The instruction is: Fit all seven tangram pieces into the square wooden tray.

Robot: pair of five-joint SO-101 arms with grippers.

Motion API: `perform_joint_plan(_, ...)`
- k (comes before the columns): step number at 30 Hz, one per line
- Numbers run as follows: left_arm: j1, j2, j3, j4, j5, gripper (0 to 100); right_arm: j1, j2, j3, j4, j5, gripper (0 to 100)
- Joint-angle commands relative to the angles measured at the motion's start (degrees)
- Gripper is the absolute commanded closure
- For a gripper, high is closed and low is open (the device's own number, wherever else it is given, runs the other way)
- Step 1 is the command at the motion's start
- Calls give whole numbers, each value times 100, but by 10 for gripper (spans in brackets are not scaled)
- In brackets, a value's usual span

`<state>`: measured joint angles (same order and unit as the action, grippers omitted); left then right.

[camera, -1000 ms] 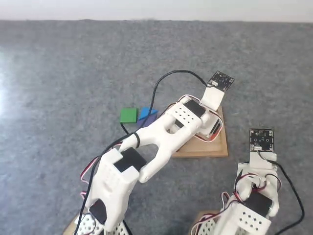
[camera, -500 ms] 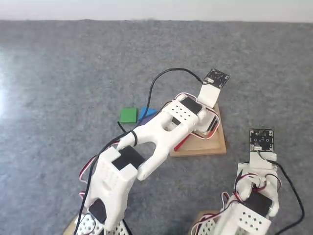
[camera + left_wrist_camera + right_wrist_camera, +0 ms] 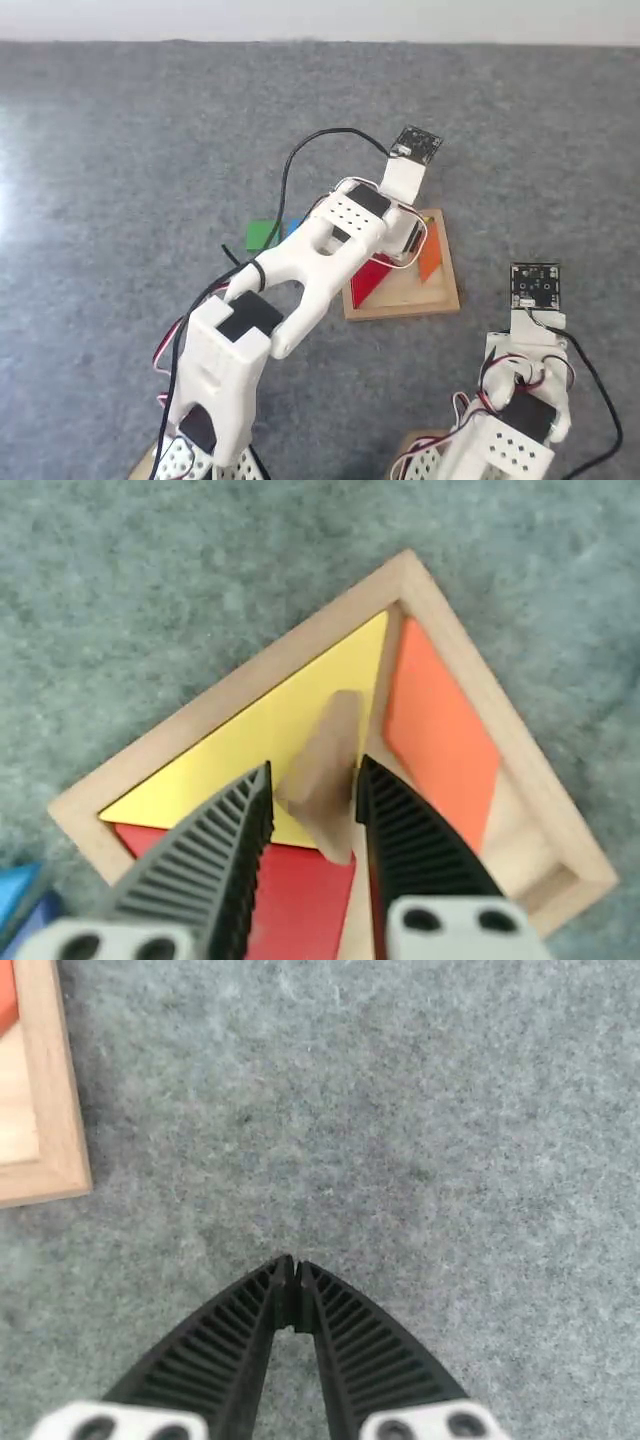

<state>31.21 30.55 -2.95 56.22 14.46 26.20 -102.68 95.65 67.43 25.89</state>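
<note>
The square wooden tray [image 3: 500, 710] holds a yellow triangle [image 3: 250, 740], an orange piece [image 3: 440, 730] and a red piece [image 3: 300, 900]. My left gripper [image 3: 313, 768] hangs above the tray's middle, part open around a tan wooden piece [image 3: 335, 730] held on edge. In the high view the left arm [image 3: 340, 240] stretches over the tray [image 3: 400, 305], where red [image 3: 372, 282] and orange [image 3: 430, 258] show. A green piece [image 3: 260, 235] and a blue piece [image 3: 293, 228] lie on the carpet beside the arm. My right gripper [image 3: 293, 1265] is shut on nothing, low over bare carpet near a tray corner [image 3: 45, 1110].
Grey carpet covers the whole table, with open room at the far side and to the left. The right arm [image 3: 530, 380] stands folded at the near right, clear of the tray. A black cable [image 3: 300, 160] loops above the left arm.
The left arm has swung leftward and away from the near edge, uncovering the red and orange pieces in the tray. The right arm has not moved.
</note>
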Motion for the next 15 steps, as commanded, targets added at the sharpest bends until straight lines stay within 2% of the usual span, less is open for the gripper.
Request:
perform_joint_plan(1, -44, -422, -48, -9, -53, 870, 31, -101, 88, 13, 62, 992)
perform_joint_plan(15, -88, -782, -31, 387, -18, 869, 31, -101, 88, 13, 62, 992)
